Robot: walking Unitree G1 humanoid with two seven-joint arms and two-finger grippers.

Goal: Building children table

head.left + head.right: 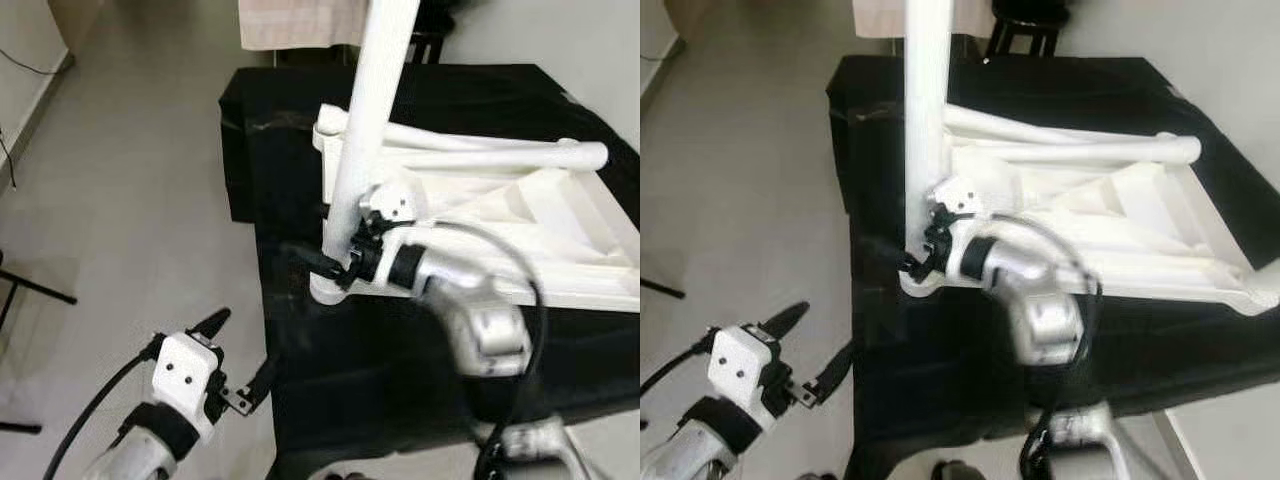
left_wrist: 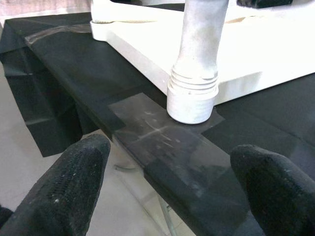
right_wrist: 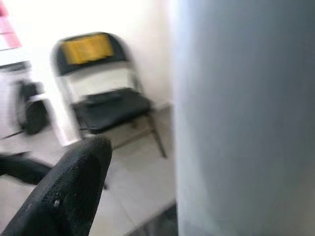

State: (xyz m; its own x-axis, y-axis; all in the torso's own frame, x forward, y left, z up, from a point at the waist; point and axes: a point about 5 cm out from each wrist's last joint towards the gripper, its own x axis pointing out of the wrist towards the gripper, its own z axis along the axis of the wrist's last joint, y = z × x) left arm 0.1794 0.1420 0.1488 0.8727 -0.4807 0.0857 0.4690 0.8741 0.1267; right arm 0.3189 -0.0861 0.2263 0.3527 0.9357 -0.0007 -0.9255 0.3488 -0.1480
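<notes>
A white children's tabletop lies upside down on a black-covered table, with two white legs lying across it. A third white leg stands upright at the tabletop's near left corner. Its lower end sits in the socket at the tabletop's corner. My right gripper straddles this leg low down; in the right wrist view one finger stands apart from the leg. My left gripper hangs open over the floor, off the table's left edge, empty.
Grey floor lies left of the table. A cloth hangs at the far end beside a dark stool. A thin black stand foot crosses the floor at far left. A folding chair stands in the background.
</notes>
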